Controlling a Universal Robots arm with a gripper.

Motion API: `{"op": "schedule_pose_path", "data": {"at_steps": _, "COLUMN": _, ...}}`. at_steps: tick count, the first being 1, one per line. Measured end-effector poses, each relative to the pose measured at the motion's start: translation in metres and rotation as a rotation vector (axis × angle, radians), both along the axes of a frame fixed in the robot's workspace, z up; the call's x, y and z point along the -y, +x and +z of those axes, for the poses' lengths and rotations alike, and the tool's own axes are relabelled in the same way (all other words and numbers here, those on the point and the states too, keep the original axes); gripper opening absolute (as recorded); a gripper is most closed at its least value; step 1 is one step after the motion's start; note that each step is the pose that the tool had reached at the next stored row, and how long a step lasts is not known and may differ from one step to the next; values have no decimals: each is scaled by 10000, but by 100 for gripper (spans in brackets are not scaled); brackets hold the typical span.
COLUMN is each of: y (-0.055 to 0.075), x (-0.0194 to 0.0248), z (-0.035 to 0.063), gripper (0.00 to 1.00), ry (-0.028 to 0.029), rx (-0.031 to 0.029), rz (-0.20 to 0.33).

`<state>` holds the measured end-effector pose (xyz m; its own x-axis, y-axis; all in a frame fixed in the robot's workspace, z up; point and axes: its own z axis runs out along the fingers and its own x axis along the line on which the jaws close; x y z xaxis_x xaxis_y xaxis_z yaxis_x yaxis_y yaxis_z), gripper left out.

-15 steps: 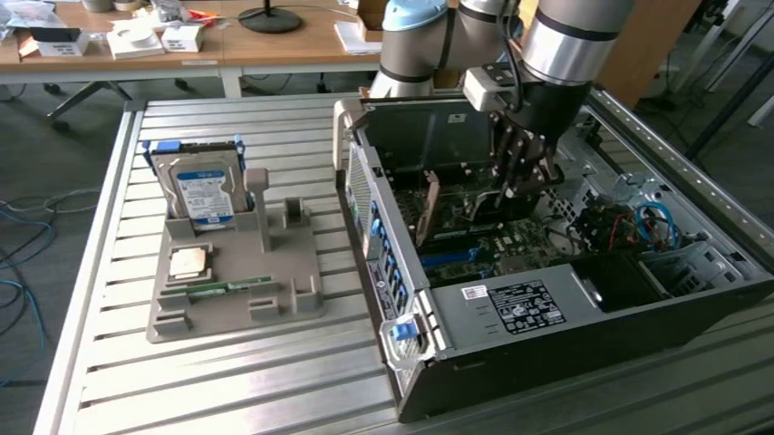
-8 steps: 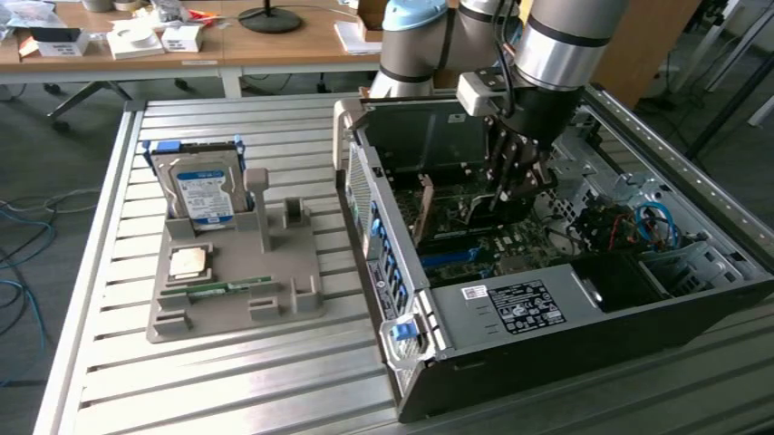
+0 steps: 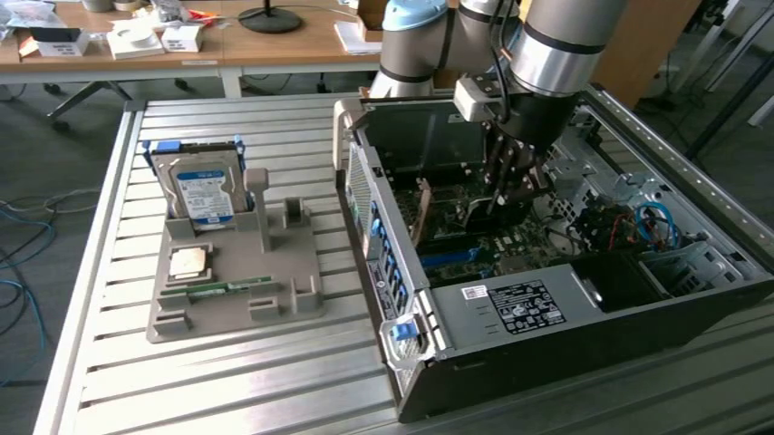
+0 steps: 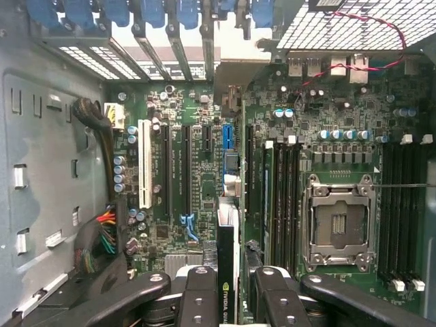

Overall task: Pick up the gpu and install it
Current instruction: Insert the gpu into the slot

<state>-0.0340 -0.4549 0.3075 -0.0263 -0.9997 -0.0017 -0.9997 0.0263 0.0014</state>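
The gripper (image 3: 510,181) reaches down into the open computer case (image 3: 604,344), its fingers (image 4: 201,300) partly closed and clamped on either side of the gpu (image 4: 227,272). The wrist view shows the card edge-on, with a black label strip facing the camera. The card stands on edge inside the case over the motherboard (image 4: 177,170), with its far end towards the case's rear wall. Whether its lower edge sits in a slot I cannot tell. Close on one side of the card inside the case run two long black slots (image 4: 185,167), a white slot (image 4: 144,163) and a short blue connector (image 4: 228,136). On the other side are dark memory slots (image 4: 283,197) and then the bare metal processor socket (image 4: 338,221). A bundle of coloured cables (image 4: 102,231) lies against the case's side wall, and a red and black wire (image 4: 354,41) crosses near the rear grille. Blue clips (image 4: 116,13) line the case's rear wall. Blue cables (image 3: 653,222) sit at the case's right end in the exterior view, near a labelled silver-grey box (image 3: 520,308). Outside the case, on the exterior view's left, a grey holder (image 3: 290,304) on the slatted metal table (image 3: 242,381) carries an upright hard drive (image 3: 203,190), a square chip (image 3: 190,263) and a slim green memory stick (image 3: 217,290). Beyond the case stands a wooden desk (image 3: 278,45).
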Motion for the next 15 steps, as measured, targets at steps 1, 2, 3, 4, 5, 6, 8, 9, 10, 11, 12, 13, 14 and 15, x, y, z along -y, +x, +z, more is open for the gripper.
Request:
{"op": "schedule_pose_path", "data": {"at_steps": 1, "y": 0, "x": 0, "z": 0, "gripper": 26, "ry": 0, "rx": 0, "rz": -1}}
{"op": "schedule_pose_path", "data": {"at_steps": 2, "y": -1, "x": 0, "z": 0, "gripper": 26, "ry": 0, "rx": 0, "rz": -2}}
{"op": "schedule_pose_path", "data": {"at_steps": 3, "y": -1, "x": 0, "z": -4, "gripper": 26, "ry": 2, "rx": 1, "rz": -2}}
{"op": "schedule_pose_path", "data": {"at_steps": 4, "y": -1, "x": 0, "z": -14, "gripper": 26, "ry": 5, "rx": 2, "rz": -2}}
{"op": "schedule_pose_path", "data": {"at_steps": 5, "y": -1, "x": 0, "z": -24, "gripper": 26, "ry": 4, "rx": 1, "rz": -3}}
{"op": "schedule_pose_path", "data": {"at_steps": 6, "y": -1, "x": 0, "z": -35, "gripper": 26, "ry": 2, "rx": 1, "rz": -3}}
{"op": "schedule_pose_path", "data": {"at_steps": 8, "y": -1, "x": 0, "z": -57, "gripper": 26, "ry": 2, "rx": 1, "rz": -2}}
{"op": "schedule_pose_path", "data": {"at_steps": 9, "y": -1, "x": 0, "z": -67, "gripper": 26, "ry": 2, "rx": 1, "rz": -2}}
{"op": "schedule_pose_path", "data": {"at_steps": 10, "y": -1, "x": 0, "z": -76, "gripper": 26, "ry": 3, "rx": 1, "rz": -2}}
{"op": "schedule_pose_path", "data": {"at_steps": 11, "y": -2, "x": 0, "z": -86, "gripper": 26, "ry": 2, "rx": 0, "rz": -2}}
{"op": "schedule_pose_path", "data": {"at_steps": 12, "y": -3, "x": 0, "z": -96, "gripper": 26, "ry": 2, "rx": 1, "rz": -3}}
{"op": "schedule_pose_path", "data": {"at_steps": 13, "y": -4, "x": 0, "z": -106, "gripper": 26, "ry": 2, "rx": 1, "rz": -2}}
{"op": "schedule_pose_path", "data": {"at_steps": 14, "y": -5, "x": 0, "z": -114, "gripper": 26, "ry": 2, "rx": 1, "rz": -2}}
{"op": "schedule_pose_path", "data": {"at_steps": 15, "y": -5, "x": 0, "z": -117, "gripper": 26, "ry": 1, "rx": 0, "rz": -2}}
